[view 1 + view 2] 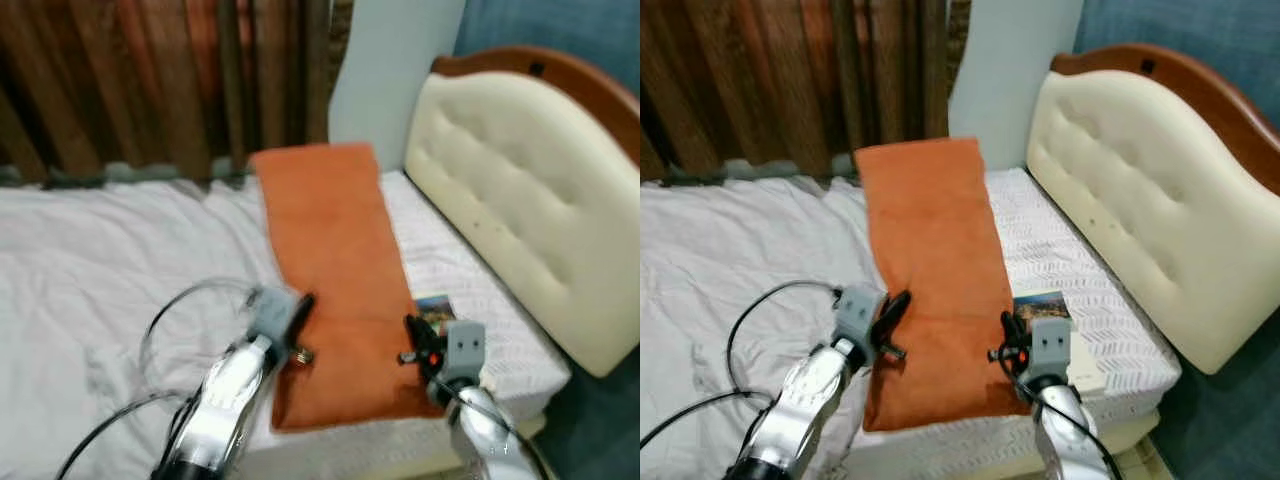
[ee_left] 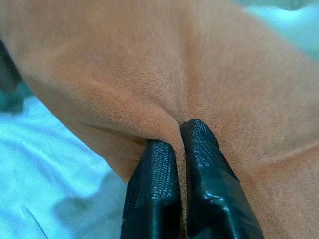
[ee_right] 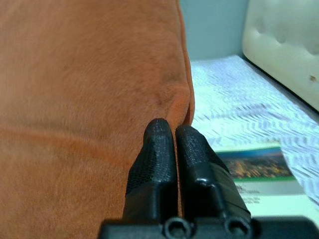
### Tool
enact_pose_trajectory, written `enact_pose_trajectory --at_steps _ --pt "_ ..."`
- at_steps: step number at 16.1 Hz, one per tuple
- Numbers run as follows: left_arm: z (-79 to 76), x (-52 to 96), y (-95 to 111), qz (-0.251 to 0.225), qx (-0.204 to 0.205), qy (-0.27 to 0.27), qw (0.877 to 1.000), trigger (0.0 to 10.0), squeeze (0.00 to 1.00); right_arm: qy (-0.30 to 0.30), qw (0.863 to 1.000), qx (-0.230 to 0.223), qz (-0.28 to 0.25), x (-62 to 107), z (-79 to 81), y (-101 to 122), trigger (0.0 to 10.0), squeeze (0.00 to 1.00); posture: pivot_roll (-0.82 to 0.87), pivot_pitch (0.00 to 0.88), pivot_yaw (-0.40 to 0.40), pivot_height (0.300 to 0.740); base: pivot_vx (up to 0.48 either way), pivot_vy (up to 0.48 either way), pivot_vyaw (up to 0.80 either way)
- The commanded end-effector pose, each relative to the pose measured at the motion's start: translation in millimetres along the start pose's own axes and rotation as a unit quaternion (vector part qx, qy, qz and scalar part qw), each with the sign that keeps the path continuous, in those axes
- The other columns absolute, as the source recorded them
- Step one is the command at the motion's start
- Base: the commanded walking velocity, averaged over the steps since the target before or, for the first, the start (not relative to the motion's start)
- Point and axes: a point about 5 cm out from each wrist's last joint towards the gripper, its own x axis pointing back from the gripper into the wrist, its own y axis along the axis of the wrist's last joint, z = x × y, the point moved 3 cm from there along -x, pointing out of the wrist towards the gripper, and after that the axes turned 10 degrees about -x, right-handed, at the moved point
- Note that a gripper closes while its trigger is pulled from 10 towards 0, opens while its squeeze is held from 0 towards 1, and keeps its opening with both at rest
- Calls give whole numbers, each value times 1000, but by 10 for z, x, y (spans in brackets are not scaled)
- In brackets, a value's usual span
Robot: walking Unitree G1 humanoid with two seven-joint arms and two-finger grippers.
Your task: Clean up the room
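Head views: held up above the bed point(image 1: 1080, 250), an long orange cushion point(image 1: 930, 250), left gripper point(image 1: 892, 310) and right gripper point(image 1: 1008, 335) meeting its two long edges; resting just beside it, a book point(image 1: 1045, 305).

Left wrist: pinching an orange fold between closed fingers point(image 2: 154, 184).

Right wrist: clamping the cushion's edge, fingers point(image 3: 157, 149) pressed together.

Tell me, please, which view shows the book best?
The right eye view: the book lies on the mattress beside the right gripper. The left eye view blurs it; the right wrist view crops it.
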Motion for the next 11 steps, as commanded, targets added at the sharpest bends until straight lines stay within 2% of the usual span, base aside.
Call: enact_pose_trajectory --at_steps 1,2,3,6,11 --pt "308 72 119 -22 3 70 997 10000 0 -76 997 6 -10 165 -425 84 10000 0 -8 0 -54 740 326 -349 0" --pt "245 103 65 -13 1 68 998 10000 0 -82 997 10 6 239 -468 -12 10000 0 -2 0 -56 740 326 -349 0" --pt "239 92 46 -9 -2 66 998 10000 0 -80 997 13 9 236 -461 -32 10000 0 -3 0 -54 740 326 -349 0" --pt "410 21 58 2 -33 64 997 10000 0 -62 998 15 0 85 -362 53 10000 0 0 0 -53 740 328 -347 0" --pt "561 -20 44 13 -46 76 996 10000 0 -57 998 20 -2 10 -352 83 10000 0 -2 0 -52 740 326 -349 0"
